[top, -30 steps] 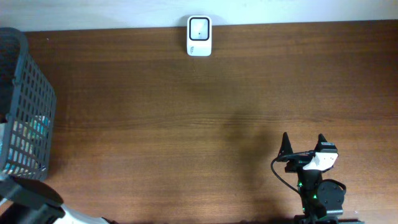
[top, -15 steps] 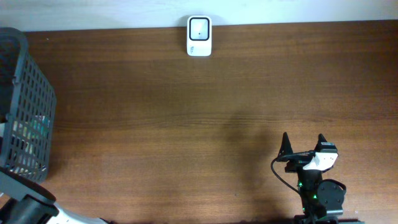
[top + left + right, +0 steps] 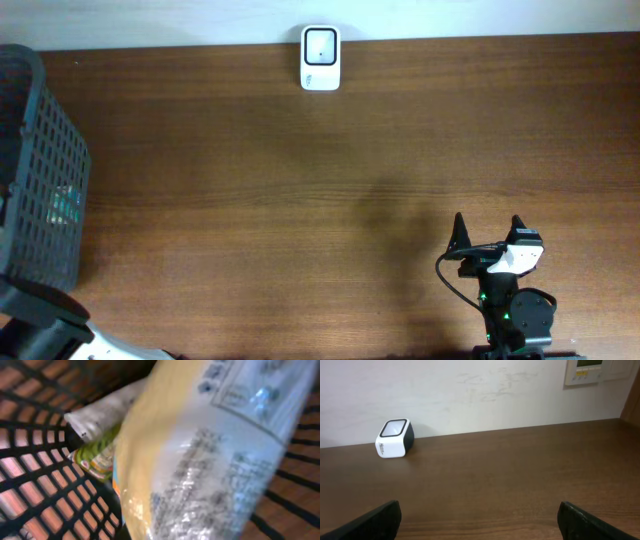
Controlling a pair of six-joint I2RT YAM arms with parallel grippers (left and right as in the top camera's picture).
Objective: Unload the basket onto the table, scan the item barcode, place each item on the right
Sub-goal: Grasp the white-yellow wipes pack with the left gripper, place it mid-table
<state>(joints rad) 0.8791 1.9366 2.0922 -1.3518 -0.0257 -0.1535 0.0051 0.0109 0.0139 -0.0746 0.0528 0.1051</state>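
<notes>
A large yellow and white printed packet (image 3: 210, 460) fills the left wrist view, very close to the camera and inside the black mesh basket (image 3: 35, 485). It hides my left gripper's fingers, so I cannot see whether they hold it. No barcode shows on it. The white scanner (image 3: 320, 57) stands at the table's far edge, and in the right wrist view the scanner (image 3: 395, 438) is at the far left by the wall. My right gripper (image 3: 488, 232) rests low at the front right, open and empty, with its gripper (image 3: 480, 520) fingers wide apart.
The basket (image 3: 40, 170) stands at the table's left edge, with my left arm (image 3: 45, 325) just in front of it. A green packet (image 3: 97, 457) and a white packet (image 3: 100, 415) lie in it below the large one. A wall panel (image 3: 587, 371) hangs behind.
My left arm has shifted slightly at the basket's front corner, and the teal contents seen through the mesh have moved. The right arm has stayed still.
</notes>
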